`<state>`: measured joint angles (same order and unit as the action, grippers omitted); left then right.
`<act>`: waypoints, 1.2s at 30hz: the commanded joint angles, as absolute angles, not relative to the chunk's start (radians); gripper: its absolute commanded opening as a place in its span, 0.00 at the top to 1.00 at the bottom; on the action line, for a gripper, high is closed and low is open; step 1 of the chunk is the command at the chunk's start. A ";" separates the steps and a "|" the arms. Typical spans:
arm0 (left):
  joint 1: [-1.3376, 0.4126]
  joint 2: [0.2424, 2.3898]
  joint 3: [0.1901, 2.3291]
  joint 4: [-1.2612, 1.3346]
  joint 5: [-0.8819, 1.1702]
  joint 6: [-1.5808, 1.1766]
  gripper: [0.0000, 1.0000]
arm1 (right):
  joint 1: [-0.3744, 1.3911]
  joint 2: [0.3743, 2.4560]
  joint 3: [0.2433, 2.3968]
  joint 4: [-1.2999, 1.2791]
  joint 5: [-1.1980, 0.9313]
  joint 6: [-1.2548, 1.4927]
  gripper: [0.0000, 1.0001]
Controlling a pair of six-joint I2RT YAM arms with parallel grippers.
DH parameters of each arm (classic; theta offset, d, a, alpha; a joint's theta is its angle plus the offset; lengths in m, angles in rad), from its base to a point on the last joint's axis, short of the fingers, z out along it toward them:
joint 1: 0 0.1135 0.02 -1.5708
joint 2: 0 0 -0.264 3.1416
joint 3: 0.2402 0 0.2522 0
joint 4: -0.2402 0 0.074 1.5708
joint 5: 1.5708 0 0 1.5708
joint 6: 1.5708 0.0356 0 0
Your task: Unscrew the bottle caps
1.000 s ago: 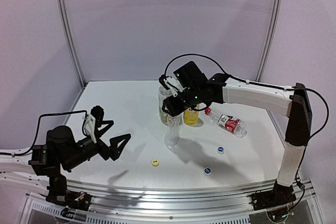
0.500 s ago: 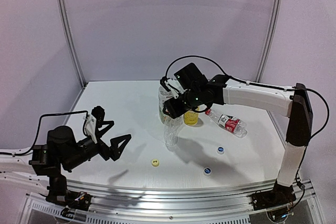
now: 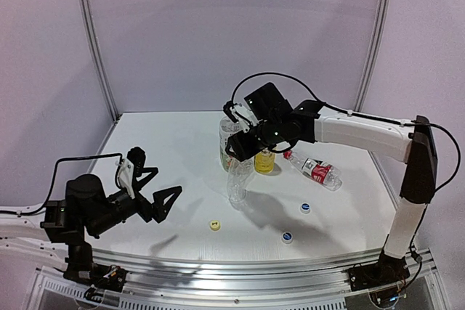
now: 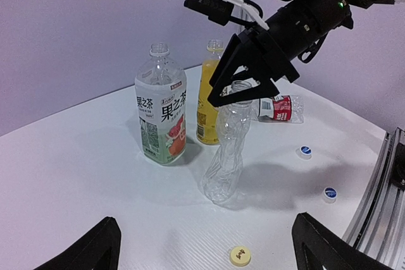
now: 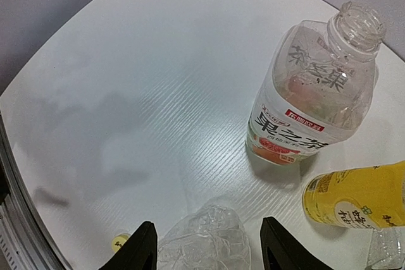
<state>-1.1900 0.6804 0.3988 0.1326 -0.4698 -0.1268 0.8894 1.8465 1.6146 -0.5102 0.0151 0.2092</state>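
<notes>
The crumpled clear plain bottle stands uncapped mid-table. My right gripper hovers at its neck, open, one finger on each side. Behind stand the uncapped fruit-label bottle and the yellow bottle. The red-label bottle lies on its side to the right. Loose on the table lie a yellow cap and two blue-and-white caps. My left gripper hangs open at the front left, holding nothing.
The white table ends in a metal rail along the near edge. Curved pale lavender walls and two upright poles close off the back.
My right gripper's jaws have spread apart at the plain bottle's neck and lifted slightly. The bottle now stands by itself. The left arm has not moved.
</notes>
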 commanded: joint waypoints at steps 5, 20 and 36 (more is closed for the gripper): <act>-1.188 0.689 0.407 0.124 -0.460 -0.124 0.08 | 0.881 1.674 1.622 -0.579 0.012 0.218 0.40; -1.193 0.670 0.408 0.117 -0.465 -0.119 0.08 | 0.683 1.442 1.412 -0.721 0.281 0.082 0.23; -1.206 0.648 0.408 0.113 -0.457 -0.112 0.08 | 0.509 1.898 1.583 -0.970 0.300 -0.091 0.19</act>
